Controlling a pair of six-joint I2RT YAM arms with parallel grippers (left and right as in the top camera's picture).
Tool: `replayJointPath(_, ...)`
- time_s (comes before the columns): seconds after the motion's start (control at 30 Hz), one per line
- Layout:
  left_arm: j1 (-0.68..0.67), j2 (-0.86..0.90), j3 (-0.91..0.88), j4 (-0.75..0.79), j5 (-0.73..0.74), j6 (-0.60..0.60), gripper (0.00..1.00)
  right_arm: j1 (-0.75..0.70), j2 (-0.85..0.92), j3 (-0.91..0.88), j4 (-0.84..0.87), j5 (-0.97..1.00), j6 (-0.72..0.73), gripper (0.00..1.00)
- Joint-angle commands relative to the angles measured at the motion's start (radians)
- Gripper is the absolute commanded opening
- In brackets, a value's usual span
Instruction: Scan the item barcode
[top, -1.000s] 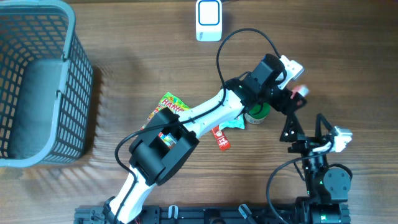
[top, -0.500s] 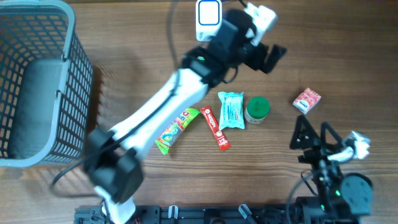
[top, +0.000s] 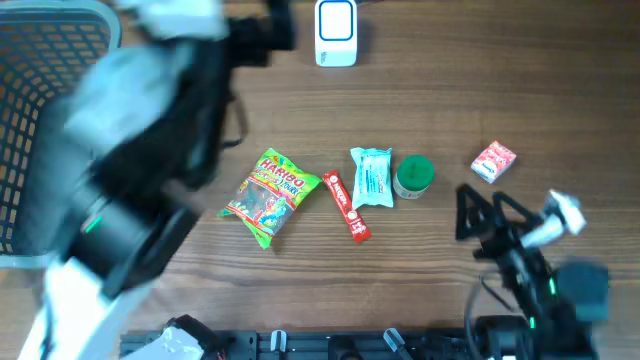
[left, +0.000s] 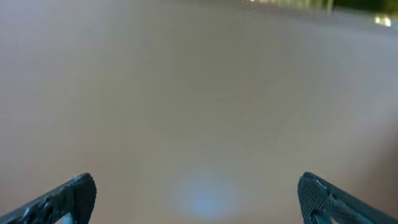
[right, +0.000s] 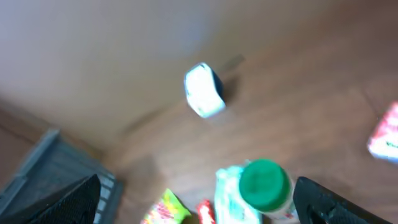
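White barcode scanner (top: 336, 31) sits at the far edge of the counter (top: 450, 80). Haribo bag (top: 265, 195), red snack stick (top: 346, 206), teal packet (top: 372, 177) and green-lidded jar (top: 414, 176) lie in a row at mid-counter. Red-and-white box (top: 493, 161) lies apart, to the right.

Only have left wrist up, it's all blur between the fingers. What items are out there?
Observer: Five in a row: Haribo bag, red stick packet, pale blue packet, green-lidded jar, red-and-white box.
Operator: Scanner?
Observer: The white scanner sits at the far edge, apart from the row, roughly in line with the red stick packet.
Operator: Right arm holding anything?
Observer: No, the right gripper is open and empty, just on the near side of the red-and-white box.
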Motion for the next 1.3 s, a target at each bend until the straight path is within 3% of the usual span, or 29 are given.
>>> replayJointPath(0.0,0.003,-0.093,0.005,0.000,-0.199,0.165,1.00,0.004,0.352,0.067,0.031,0.054,-0.037,1.00)
replayJointPath(0.1,0.003,-0.140,0.005,-0.005,-0.319,0.214,1.00,0.004,0.660,0.268,-0.074,0.209,-0.067,1.00)
replayJointPath(0.2,0.003,-0.181,0.005,-0.037,-0.353,0.232,1.00,0.004,0.976,0.622,-0.421,0.491,-0.029,1.00)
replayJointPath(0.33,0.003,-0.201,0.005,-0.079,-0.350,0.231,1.00,0.004,1.220,0.912,-0.561,0.526,-0.196,1.00)
replayJointPath(0.37,0.003,-0.202,0.004,-0.079,-0.350,0.231,1.00,0.003,1.268,0.923,-0.550,0.520,-0.309,1.00)
replayJointPath(0.5,0.003,-0.207,0.000,-0.078,-0.350,0.231,1.00,-0.078,1.413,0.923,-0.574,0.481,-0.189,1.00)
replayJointPath(0.57,0.003,-0.232,0.000,-0.078,-0.350,0.231,1.00,-0.164,1.537,0.923,-0.573,0.383,-0.206,1.00)
replayJointPath(0.77,0.021,-0.332,-0.012,-0.089,-0.344,0.230,1.00,-0.233,1.688,0.923,-0.536,0.383,-0.217,1.00)
replayJointPath(0.87,0.117,-0.391,-0.070,-0.089,-0.277,0.227,1.00,-0.231,1.714,0.923,-0.514,0.330,-0.217,1.00)
replayJointPath(1.0,0.329,-0.468,-0.193,-0.087,-0.089,0.127,1.00,-0.231,1.715,0.923,-0.489,0.304,-0.209,1.00)
replayJointPath(1.13,0.497,-0.487,-0.277,-0.084,0.123,0.121,1.00,-0.231,1.715,0.924,-0.488,0.259,-0.192,1.00)
replayJointPath(1.27,0.574,-0.487,-0.294,-0.074,0.145,-0.013,1.00,-0.226,1.720,0.924,-0.474,0.255,-0.203,1.00)
